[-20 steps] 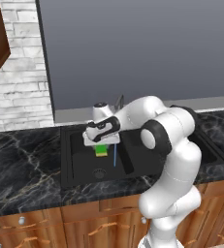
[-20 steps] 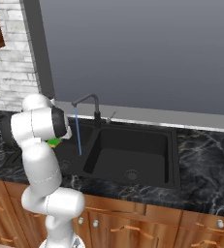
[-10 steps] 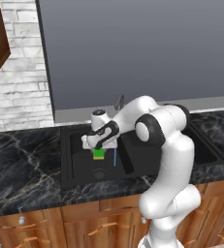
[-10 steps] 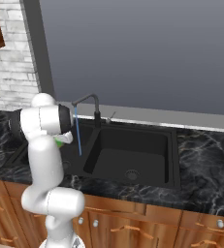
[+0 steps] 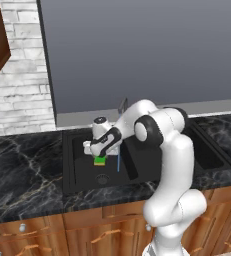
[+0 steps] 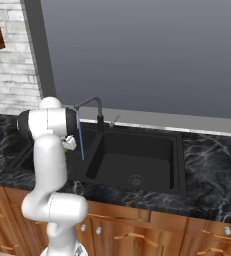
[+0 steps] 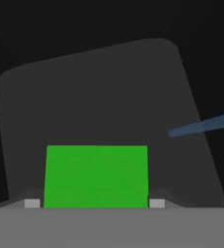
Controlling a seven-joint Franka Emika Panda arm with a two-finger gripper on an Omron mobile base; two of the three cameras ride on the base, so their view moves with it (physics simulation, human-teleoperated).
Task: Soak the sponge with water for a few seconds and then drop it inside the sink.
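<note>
Sponge (image 5: 100, 161) being pinched by gripper (image 5: 99, 156) over sink (image 5: 82, 175) | water (image 5: 118, 163) running beside | soaking, dropping being awaited

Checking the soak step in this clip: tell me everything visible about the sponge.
The sponge is a small flat block, bright green, with a thin yellow layer at its lower edge in the left base view. It hangs in the shut hand above the left basin of the black sink, off the floor. The water falls just beside it, not on it.
</note>
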